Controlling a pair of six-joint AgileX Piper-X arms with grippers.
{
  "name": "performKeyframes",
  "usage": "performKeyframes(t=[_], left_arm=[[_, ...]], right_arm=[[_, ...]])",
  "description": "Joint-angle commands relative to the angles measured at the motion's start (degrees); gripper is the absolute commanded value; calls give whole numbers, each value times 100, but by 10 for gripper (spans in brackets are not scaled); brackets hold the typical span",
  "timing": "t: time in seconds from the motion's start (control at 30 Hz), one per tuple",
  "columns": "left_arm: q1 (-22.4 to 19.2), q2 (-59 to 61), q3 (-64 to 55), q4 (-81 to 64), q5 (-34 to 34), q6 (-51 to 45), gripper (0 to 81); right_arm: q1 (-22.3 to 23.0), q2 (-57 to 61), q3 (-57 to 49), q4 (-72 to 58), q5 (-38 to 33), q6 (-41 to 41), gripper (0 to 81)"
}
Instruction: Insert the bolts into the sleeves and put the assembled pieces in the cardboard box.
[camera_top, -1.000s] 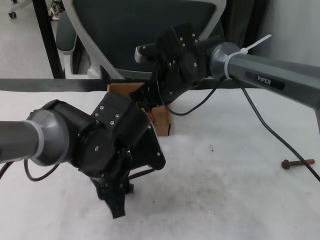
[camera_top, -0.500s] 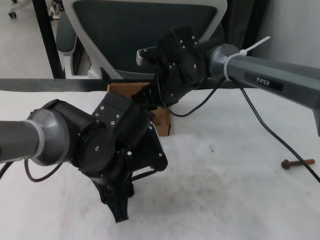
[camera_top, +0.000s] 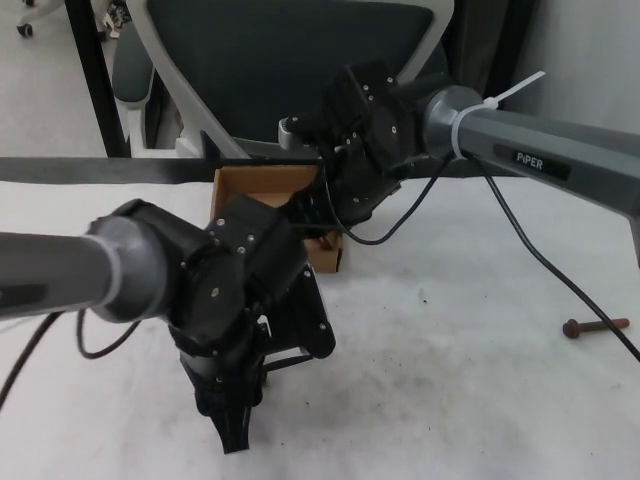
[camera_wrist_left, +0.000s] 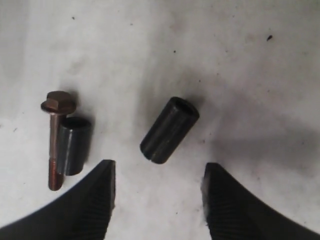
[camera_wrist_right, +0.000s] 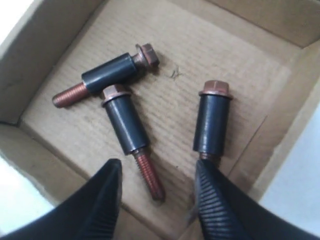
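The sleeve (camera_wrist_left: 170, 130) lies outside the cardboard box (camera_top: 262, 181), beneath the left gripper (camera_wrist_left: 159, 172), whose fingers are spread. It is likely stiff, smooth and prone to roll, so grip it across mid-barrel.

A white bench cover (camera_top: 470, 330) is spreading across the lower half of the high view, showing dark specks and smudges toward five o'clock. At twelve o'clock a dark-backed, pale-framed office chair (camera_top: 250, 60) is standing just behind the bench. A black rail (camera_top: 100, 168) is running along the bench's far edge between nine and ten o'clock. A black upright post (camera_top: 93, 70) is rising at ten o'clock, with grey floor (camera_top: 40, 100) lying beside it. A pale grey wall (camera_top: 590, 50) is showing at two o'clock.
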Motion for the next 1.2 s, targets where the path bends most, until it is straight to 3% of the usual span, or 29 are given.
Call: performKeyframes(t=[0.0,0.27,0.6,1.17], left_arm=[[17,218,-217,77,685,1818,497],[17,264,-383,2,1149,2017,497],[412,264,-383,28,1391,2111,497],[386,264,-383,269,1970,1909,497]], right_arm=[[-80,-83,-37,231,-57,-103,444],[-78,-184,-12,257,-192,-216,444],[-85,-1176,719,132,-206,-348,413],[-85,-3737,4198,-1022,274,-442,413]])
